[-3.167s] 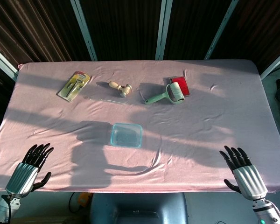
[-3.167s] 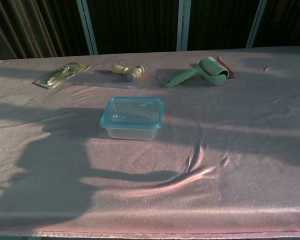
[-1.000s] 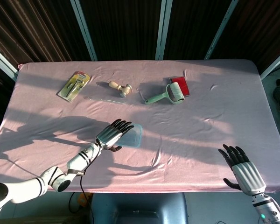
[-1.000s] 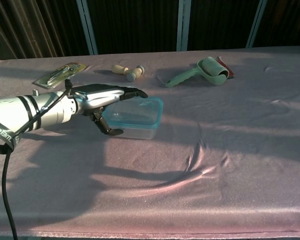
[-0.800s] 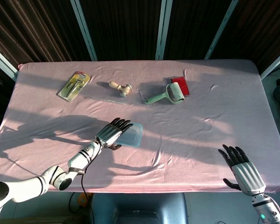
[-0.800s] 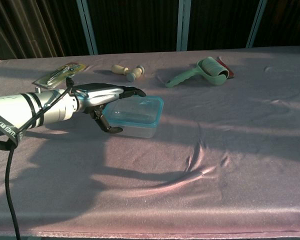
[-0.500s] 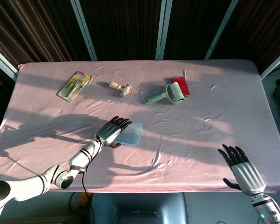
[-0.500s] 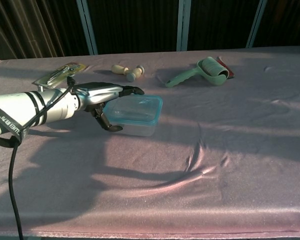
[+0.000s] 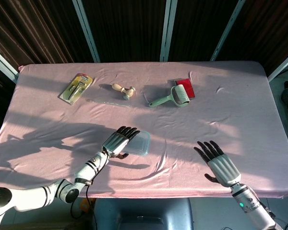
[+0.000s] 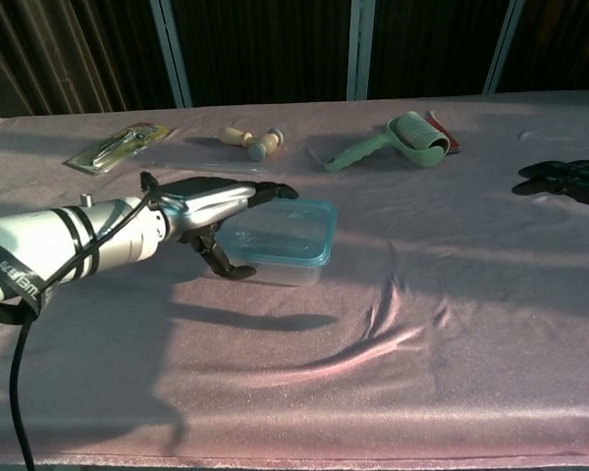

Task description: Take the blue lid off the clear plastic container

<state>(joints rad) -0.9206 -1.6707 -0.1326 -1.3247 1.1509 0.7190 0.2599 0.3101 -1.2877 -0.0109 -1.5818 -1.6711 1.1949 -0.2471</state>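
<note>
The clear plastic container (image 9: pixel 140 144) with its blue lid (image 10: pixel 293 232) rests on the pink tablecloth. My left hand (image 9: pixel 117 141) grips its left end, fingers flat over the lid and thumb against the near wall; the chest view shows that same left hand (image 10: pixel 208 202) and the container (image 10: pixel 287 257). The lid sits on the container. My right hand (image 9: pixel 219 163) hovers open to the container's right, palm down, fingers spread, holding nothing. Only the dark fingertips of the right hand (image 10: pixel 567 179) reach into the chest view at the right edge.
Along the far side lie a packaged tool (image 9: pixel 77 87), a wooden stamp (image 9: pixel 124 89), a clear strip (image 9: pixel 108 102) and a green lint roller (image 9: pixel 175 95) beside a red pad (image 9: pixel 183 84). A raised fold in the tablecloth (image 10: pixel 388 324) runs right of the container.
The left hand reached in from the near left corner, took hold of the container and shifted it slightly right. The right hand came in from the right corner toward the middle.
</note>
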